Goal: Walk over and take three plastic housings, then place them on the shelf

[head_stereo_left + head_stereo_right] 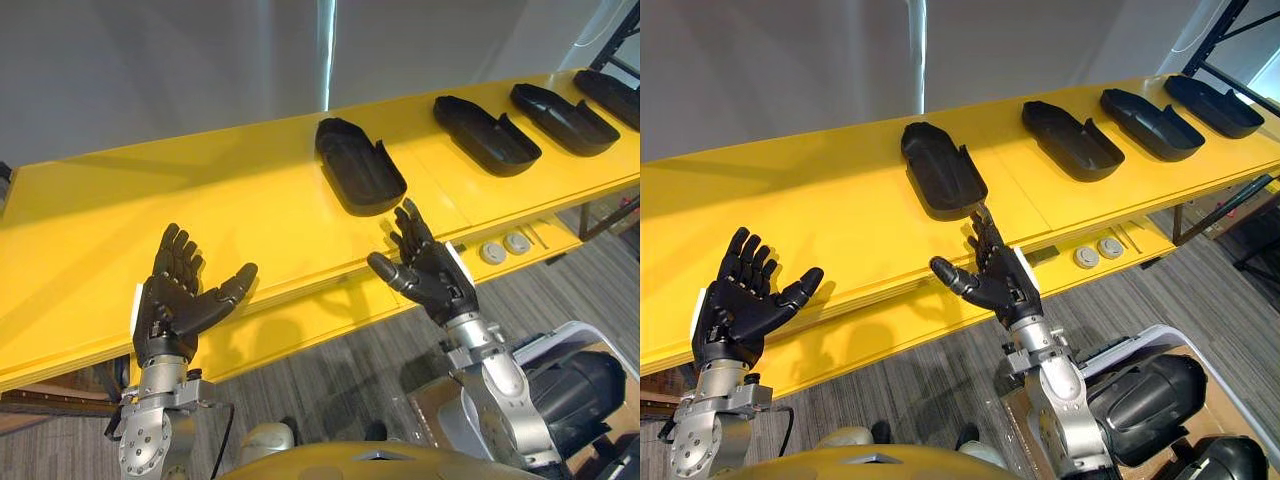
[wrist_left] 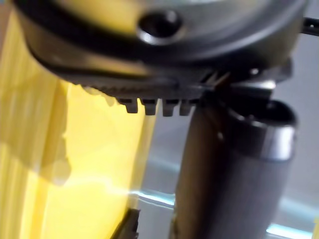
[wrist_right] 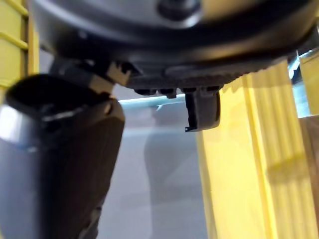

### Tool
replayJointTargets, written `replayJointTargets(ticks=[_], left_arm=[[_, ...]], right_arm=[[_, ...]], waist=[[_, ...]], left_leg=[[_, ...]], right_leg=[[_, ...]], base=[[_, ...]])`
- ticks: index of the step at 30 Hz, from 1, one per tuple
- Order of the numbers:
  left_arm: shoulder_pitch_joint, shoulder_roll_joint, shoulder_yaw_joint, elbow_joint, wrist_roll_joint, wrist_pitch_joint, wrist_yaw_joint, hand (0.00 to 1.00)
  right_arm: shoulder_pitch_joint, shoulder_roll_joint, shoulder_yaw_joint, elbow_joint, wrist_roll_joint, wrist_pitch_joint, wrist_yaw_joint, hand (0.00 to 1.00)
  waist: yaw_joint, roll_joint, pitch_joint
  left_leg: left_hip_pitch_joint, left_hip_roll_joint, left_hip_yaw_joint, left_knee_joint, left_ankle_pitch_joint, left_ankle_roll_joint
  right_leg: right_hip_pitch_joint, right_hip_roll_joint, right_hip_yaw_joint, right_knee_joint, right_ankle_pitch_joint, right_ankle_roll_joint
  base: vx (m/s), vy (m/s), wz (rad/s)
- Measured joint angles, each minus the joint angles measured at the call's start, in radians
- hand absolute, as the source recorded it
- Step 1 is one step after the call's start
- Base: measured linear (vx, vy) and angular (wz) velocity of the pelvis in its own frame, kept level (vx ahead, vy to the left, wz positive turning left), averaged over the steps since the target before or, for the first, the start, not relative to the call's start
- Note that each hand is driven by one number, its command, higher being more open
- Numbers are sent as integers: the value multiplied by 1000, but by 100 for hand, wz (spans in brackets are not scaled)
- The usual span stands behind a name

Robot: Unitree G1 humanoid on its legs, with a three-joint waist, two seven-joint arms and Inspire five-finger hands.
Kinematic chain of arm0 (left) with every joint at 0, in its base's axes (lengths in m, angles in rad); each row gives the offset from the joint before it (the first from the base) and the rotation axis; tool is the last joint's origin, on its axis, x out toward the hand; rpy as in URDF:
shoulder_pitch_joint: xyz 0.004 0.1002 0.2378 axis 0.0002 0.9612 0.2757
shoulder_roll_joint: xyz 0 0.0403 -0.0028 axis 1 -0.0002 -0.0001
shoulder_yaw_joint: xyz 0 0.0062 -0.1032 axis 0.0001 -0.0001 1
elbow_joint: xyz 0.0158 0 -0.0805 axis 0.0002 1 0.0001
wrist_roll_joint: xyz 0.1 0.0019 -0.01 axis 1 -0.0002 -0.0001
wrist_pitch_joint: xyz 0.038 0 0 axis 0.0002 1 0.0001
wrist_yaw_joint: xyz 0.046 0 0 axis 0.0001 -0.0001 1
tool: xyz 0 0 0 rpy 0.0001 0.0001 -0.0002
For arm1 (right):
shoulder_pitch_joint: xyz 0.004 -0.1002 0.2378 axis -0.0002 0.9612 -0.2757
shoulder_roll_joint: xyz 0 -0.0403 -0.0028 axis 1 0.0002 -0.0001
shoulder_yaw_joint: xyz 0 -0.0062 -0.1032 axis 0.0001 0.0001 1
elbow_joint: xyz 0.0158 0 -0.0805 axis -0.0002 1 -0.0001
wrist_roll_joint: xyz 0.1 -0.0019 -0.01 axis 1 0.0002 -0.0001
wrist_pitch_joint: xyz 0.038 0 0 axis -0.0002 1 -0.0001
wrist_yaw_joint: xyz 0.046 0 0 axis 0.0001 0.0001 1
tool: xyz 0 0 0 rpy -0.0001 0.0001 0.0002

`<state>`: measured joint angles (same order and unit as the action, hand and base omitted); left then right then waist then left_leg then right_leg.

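Several black plastic housings lie in a row on the long yellow table (image 1: 120,220). The nearest housing (image 1: 358,166) sits mid-table, a second housing (image 1: 486,134) to its right, a third housing (image 1: 563,117) further right, and another housing (image 1: 612,95) at the far right edge. My right hand (image 1: 430,270) is open, palm up, at the table's front edge just below the nearest housing, apart from it. My left hand (image 1: 178,295) is open with fingers spread, over the table's front edge at the left, holding nothing.
A grey wall rises behind the table. Two round sockets (image 1: 505,247) sit on the lower ledge under the tabletop at right. A dark shelf frame (image 1: 1215,45) stands at the far right. Grey carpet floor lies below.
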<state>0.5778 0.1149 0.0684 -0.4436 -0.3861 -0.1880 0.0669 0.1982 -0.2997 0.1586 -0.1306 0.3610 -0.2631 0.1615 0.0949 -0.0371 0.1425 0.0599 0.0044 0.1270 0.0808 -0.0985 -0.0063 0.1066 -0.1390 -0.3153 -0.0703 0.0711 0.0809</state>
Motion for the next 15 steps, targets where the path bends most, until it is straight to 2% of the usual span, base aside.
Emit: replayJointTargets(ticks=[4, 15], left_arm=[[1, -7, 5, 3, 0, 0, 17, 100], [0, -38, 6, 15, 0, 0, 25, 100]], right_arm=[[-21, 0, 0, 43, -41, 29, -73, 100], [-64, 27, 0, 128, -42, 39, -132, 100]], waist=[[12, 1, -1], [11, 2, -3]], left_leg=[[0, -4, -17, -18, 15, 0], [3, -12, -32, -36, 34, 3]], right_leg=[[1, -2, -15, -1, 0, 0], [3, -9, -35, 0, 1, 1]], base=[[-23, -1, 11], [-32, 8, 5]])
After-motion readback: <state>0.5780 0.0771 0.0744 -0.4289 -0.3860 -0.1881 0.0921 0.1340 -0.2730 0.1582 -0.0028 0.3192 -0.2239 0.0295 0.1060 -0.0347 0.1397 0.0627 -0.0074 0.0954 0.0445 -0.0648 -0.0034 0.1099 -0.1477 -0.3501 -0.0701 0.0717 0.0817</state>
